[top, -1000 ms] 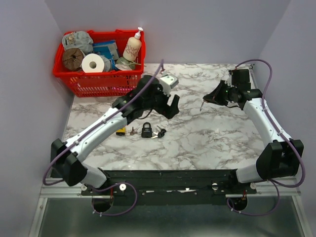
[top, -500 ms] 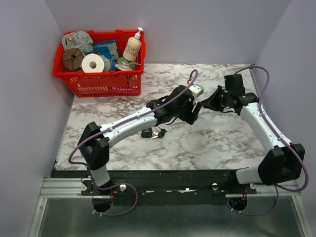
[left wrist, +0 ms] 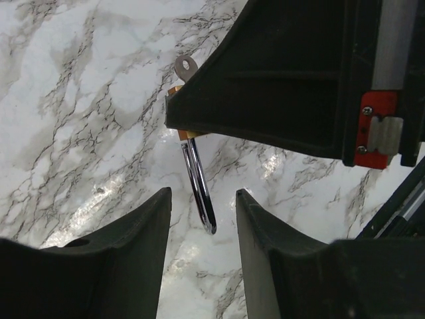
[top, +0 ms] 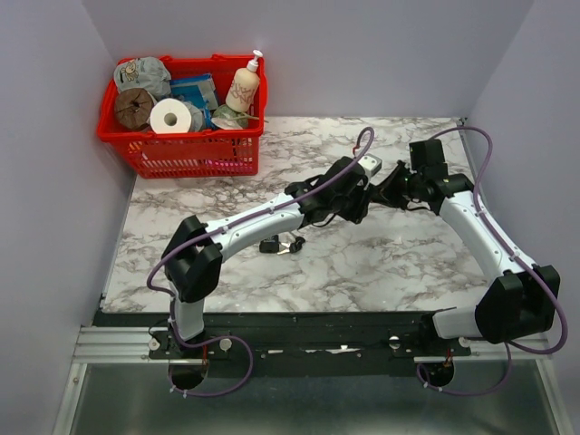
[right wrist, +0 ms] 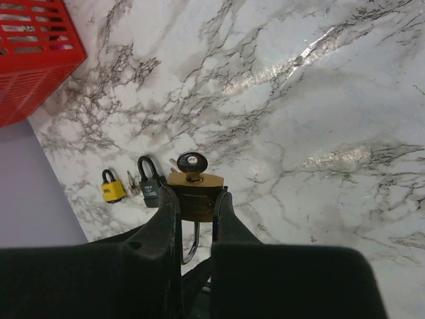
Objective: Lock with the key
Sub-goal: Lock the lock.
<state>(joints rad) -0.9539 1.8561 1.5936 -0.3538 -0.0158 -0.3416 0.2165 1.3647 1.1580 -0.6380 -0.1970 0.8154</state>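
Right gripper is clamped on the brass padlock, fingers pressed against both sides of its body, holding it up above the table. Black-headed key sits in the lock's keyhole, on the end away from the shackle. Shackle sticks out of the other end, toward the left arm. Can't tell from either wrist view whether the shackle is latched or sprung.

Left gripper is about half open and holds nothing. Its fingers stand either side of the shackle's tip with a visible gap on both sides. In the top view the two grippers meet nose to nose over the middle-right of the table.

On the table, well apart from the held lock: black padlock, yellow padlock just beside it, loose keys between them. Red basket full of household stuff sits at the far left corner.
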